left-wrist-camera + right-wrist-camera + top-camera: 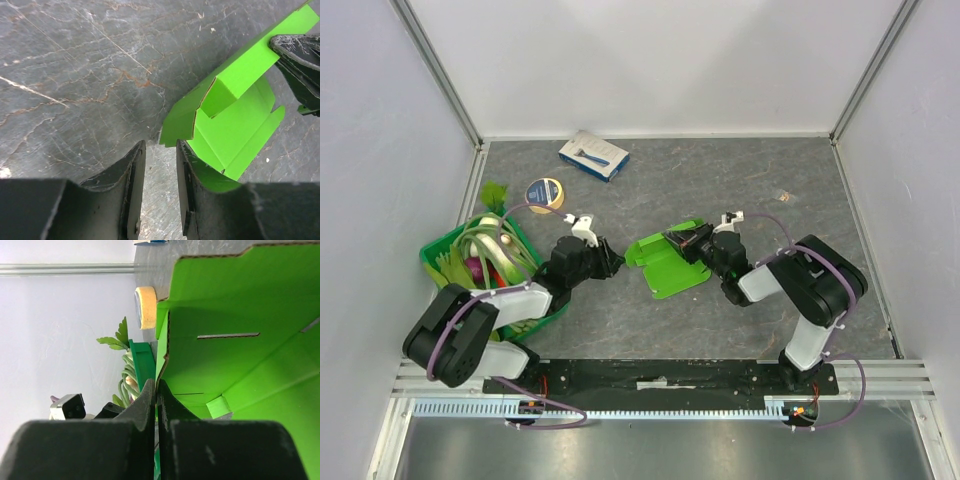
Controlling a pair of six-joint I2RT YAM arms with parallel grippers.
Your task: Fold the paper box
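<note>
The paper box [665, 265] is bright lime-green card, lying partly folded at the middle of the table with one wall raised. My right gripper [683, 240] is shut on the edge of that raised wall; in the right wrist view the fingers [156, 385] pinch the card's edge and the box's inside [240, 315] fills the right half. My left gripper [617, 259] is just left of the box. In the left wrist view its jaws [160, 146] stand apart over bare table, and a corner of the box [177, 127] lies just past the fingertips, not between them.
A dark green crate [442, 250] with vegetables stands at the left, beside the left arm. A roll of tape [544, 192] lies behind it. A blue-and-white carton [593, 155] lies at the back. White walls close the table on three sides.
</note>
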